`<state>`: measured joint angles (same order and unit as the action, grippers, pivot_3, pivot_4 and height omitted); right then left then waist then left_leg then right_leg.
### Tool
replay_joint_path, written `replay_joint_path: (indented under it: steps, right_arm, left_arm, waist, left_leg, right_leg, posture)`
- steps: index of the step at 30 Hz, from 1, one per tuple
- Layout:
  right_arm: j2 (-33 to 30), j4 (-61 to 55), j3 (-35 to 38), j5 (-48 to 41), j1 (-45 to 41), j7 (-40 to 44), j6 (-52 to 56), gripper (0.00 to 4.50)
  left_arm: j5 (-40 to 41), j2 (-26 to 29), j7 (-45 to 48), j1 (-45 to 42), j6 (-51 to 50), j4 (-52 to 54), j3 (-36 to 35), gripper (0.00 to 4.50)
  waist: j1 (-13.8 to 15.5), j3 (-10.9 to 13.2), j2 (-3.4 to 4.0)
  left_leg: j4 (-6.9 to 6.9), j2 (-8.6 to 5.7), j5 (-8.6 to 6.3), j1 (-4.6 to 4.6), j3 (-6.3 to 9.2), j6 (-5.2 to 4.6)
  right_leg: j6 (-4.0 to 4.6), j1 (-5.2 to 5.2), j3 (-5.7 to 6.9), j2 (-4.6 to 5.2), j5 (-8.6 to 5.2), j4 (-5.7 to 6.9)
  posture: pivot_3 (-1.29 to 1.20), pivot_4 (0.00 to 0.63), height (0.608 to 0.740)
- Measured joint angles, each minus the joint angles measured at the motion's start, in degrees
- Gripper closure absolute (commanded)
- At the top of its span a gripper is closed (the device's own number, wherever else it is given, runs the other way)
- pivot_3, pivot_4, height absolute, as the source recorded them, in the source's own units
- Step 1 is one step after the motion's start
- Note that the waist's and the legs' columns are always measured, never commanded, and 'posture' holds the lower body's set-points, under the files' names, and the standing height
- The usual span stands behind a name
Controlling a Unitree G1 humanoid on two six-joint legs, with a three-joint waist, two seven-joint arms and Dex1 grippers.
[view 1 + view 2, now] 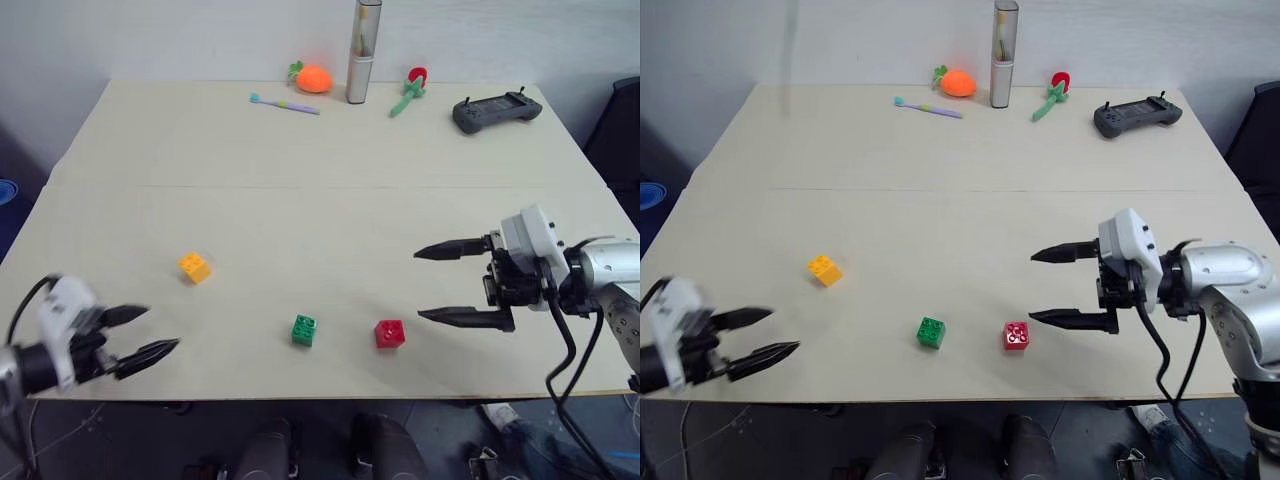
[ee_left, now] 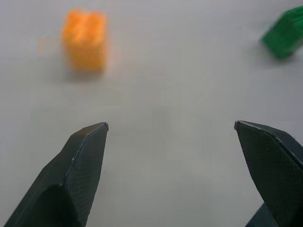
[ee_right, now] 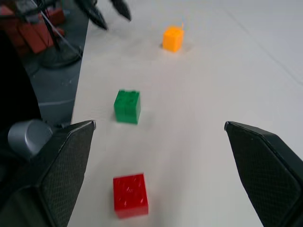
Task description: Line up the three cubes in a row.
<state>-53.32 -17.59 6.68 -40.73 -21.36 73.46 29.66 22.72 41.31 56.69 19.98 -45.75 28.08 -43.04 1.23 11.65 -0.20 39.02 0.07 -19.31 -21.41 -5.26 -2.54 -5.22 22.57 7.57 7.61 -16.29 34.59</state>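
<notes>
The right gripper [image 1: 430,284] is hanging spread wide and empty, the red cube [image 1: 390,333] just beside its lower finger, the green cube [image 1: 305,329] next along, the yellow-orange cube [image 1: 194,266] farther off. The left gripper [image 1: 164,331] is gaping empty too. No readable lettering anywhere.

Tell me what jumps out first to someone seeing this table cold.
Three small bricks sit near the table's front edge: the green cube and red cube close together, the yellow-orange cube apart to the left. An open gripper flanks them on each side, the left gripper and right gripper, holding nothing.
</notes>
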Motion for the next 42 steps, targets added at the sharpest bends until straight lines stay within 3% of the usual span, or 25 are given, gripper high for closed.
replay_joint_path:
  steps: [5, 10, 14, 19, 26, 29, 36, 42]
  right_arm:
    - [0.18, 1.03, -1.65, 0.24, -2.76, 0.99, 0.27, 0.00]
    - [0.23, 2.45, -1.84, 1.07, -2.94, 1.38, 0.23, 0.00]
    - [0.03, 1.89, -1.33, 1.31, -1.23, 1.22, 0.14, 0.00]
    - [-0.08, -0.42, 0.32, 1.27, 1.59, -0.88, 0.24, 0.00]
    - [-0.11, -4.29, 1.93, 0.71, 4.97, -3.46, 1.13, 0.00]
    - [-0.14, -5.06, 3.03, 0.47, 5.77, -4.30, 1.58, 0.00]
    - [-0.41, -5.30, 3.25, 0.47, 6.72, -4.66, 1.71, 0.00]
    - [-0.42, -5.28, 3.26, 0.57, 6.72, -4.67, 1.63, 0.00]
  left_arm:
    - [-0.97, -1.10, -2.85, 2.96, 6.15, -2.38, -1.80, 0.02]
    - [-0.78, 2.32, -5.05, -3.58, 8.50, -6.20, 0.92, 0.02]
    - [-1.90, 6.76, -6.04, -13.34, 10.32, -11.20, 9.34, 0.02]
    - [-6.74, 7.95, -7.39, -28.08, 13.60, -23.06, 23.92, 0.02]
    - [-9.70, 7.14, -7.52, -40.76, 16.00, -35.69, 33.33, 0.02]
    - [-10.09, 7.10, -6.57, -42.32, 17.45, -38.75, 35.33, 0.63]
    - [-10.04, 7.92, -2.72, -42.69, 18.53, -40.42, 37.10, 2.86]
    - [-9.48, 9.50, 3.09, -43.33, 22.23, -40.19, 37.64, 3.01]
  waist:
    - [0.63, -0.01, 0.00]
    - [0.23, -0.01, 0.00]
    - [0.08, -0.02, 0.02]
    - [0.08, -0.02, 0.02]
    - [-0.21, -0.02, 0.01]
    - [-0.23, -0.02, 0.01]
    - [-0.03, -0.02, 0.00]
    - [0.05, -0.02, 0.00]
  left_leg:
    - [0.02, -0.07, -0.25, 0.00, 0.00, 0.16]
    - [-0.03, -0.05, -0.28, -0.04, -0.04, 0.19]
    - [-0.03, -0.07, -0.27, -0.04, -0.12, 0.17]
    - [-0.04, -0.06, -0.17, -0.05, -0.17, -0.01]
    - [-0.02, -0.02, -0.11, -0.05, -0.31, -0.11]
    - [0.00, -0.02, -0.10, -0.05, -0.31, -0.12]
    - [0.04, -0.02, -0.08, -0.05, -0.30, -0.14]
    - [0.04, -0.02, -0.08, -0.06, -0.29, -0.13]
  right_leg:
    - [0.03, 0.02, -0.02, 0.16, 0.02, 0.00]
    - [0.06, 0.11, -0.01, 0.15, 0.01, 0.05]
    - [0.05, 0.12, -0.02, 0.13, 0.01, 0.09]
    - [0.03, 0.14, -0.02, 0.04, 0.02, 0.36]
    - [0.01, 0.16, -0.03, -0.06, 0.03, 0.36]
    - [0.01, 0.15, -0.03, -0.06, 0.03, 0.38]
    - [0.00, 0.14, -0.03, -0.04, 0.03, 0.39]
    - [0.00, 0.14, -0.02, -0.03, 0.03, 0.37]
  posture:
    - [0.00, 0.150, 0.740]
    - [0.00, 0.150, 0.740]
    - [0.00, 0.150, 0.740]
    - [0.00, 0.150, 0.740]
    - [0.00, 0.150, 0.740]
    - [0.00, 0.150, 0.740]
    - [0.00, 0.150, 0.740]
    - [0.00, 0.150, 0.740]
